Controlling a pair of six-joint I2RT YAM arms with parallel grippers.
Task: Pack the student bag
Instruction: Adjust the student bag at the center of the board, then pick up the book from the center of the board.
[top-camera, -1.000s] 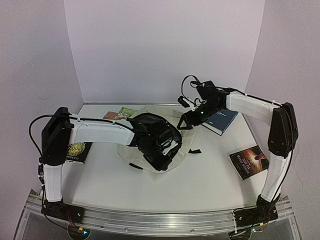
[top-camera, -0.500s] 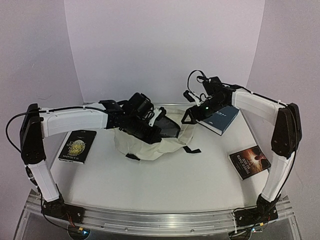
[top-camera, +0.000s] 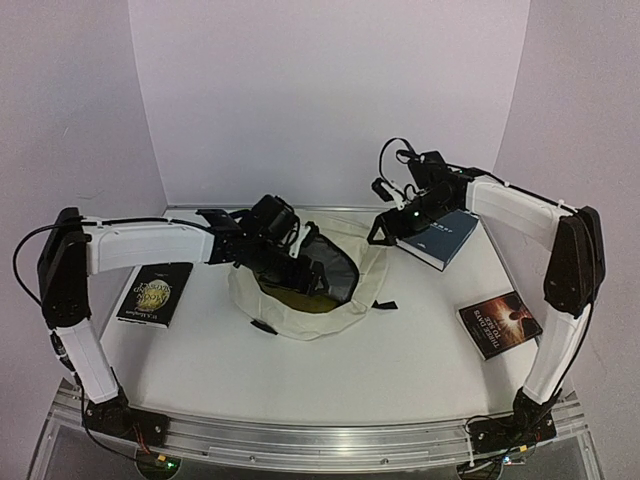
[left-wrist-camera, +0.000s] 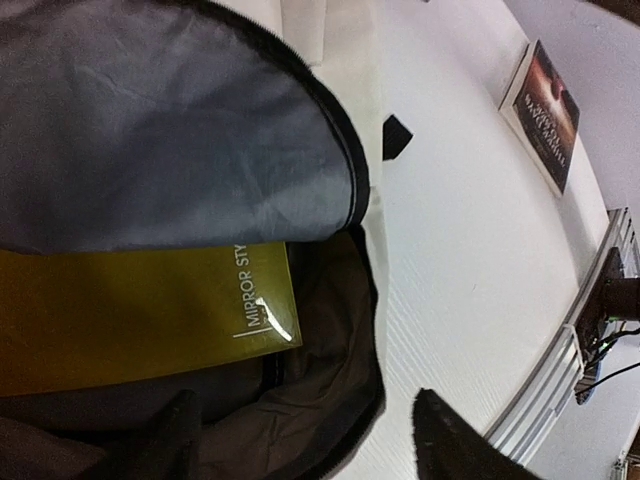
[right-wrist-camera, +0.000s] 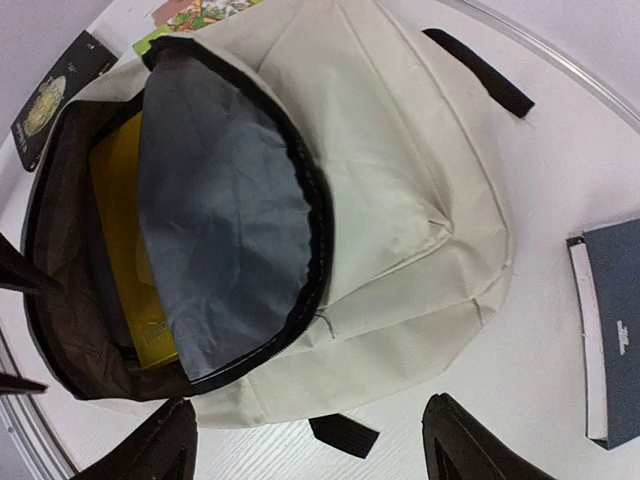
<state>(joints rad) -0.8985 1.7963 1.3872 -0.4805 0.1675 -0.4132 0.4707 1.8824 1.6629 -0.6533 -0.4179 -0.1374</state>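
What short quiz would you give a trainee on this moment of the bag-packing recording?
1. True or false: the yellow book lies inside the student bag.
2. The left gripper is: A) shut on the yellow book; B) open above the bag's mouth; C) shut on a black strap.
3. Which book lies nearest the right gripper?
Key: 1 true; 2 B; 3 the dark blue book.

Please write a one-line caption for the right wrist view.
Open cream backpack holding a yellow book, navy book beside it on white table.
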